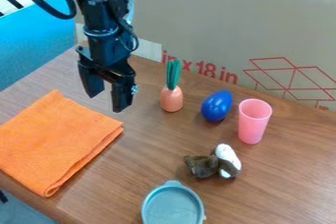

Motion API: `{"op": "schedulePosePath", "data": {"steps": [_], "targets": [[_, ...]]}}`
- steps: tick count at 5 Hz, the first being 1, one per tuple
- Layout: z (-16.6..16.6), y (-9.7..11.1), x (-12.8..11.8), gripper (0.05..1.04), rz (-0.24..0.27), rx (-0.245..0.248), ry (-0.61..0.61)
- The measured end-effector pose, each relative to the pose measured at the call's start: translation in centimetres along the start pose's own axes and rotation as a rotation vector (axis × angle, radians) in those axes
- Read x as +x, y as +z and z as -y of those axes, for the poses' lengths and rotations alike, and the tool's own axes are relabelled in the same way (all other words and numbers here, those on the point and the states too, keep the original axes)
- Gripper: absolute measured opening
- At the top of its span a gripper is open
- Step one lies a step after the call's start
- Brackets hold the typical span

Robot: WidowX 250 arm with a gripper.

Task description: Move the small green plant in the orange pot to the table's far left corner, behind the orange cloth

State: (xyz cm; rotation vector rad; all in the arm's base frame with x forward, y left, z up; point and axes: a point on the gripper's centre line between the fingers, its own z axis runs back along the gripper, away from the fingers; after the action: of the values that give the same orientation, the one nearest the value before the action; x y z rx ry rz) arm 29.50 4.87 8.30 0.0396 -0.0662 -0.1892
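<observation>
Black end effector (pixel 107 102) nr orange cloth (pixel 56 142), grey dish (pixel 173 207) cut off @ btm.

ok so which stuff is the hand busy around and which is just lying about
By the hand:
- open black two-finger hand, holding nothing
- folded orange cloth
- orange toy carrot with green top

Lying about:
- glossy blue egg-shaped object
- pink tumbler
- small brown-and-white soft-looking object
- round grey-blue dish or lid
</observation>
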Motion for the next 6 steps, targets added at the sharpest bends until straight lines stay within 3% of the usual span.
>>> {"op": "schedulePosePath", "data": {"steps": [1, 2, 4, 5, 6], "targets": [[0.1, -0.8, -0.2, 1.001, -0.027, -0.01, 0.002], [0.9, -0.9, 1.3, 1.001, -0.029, -0.028, -0.003], [3.4, 0.1, 5.7, 1.001, 0.051, -0.073, 0.016], [4.0, 1.0, 6.8, 1.001, 0.077, -0.073, 0.04], [4.1, 1.0, 8.0, 1.001, 0.074, -0.077, 0.057]]}}
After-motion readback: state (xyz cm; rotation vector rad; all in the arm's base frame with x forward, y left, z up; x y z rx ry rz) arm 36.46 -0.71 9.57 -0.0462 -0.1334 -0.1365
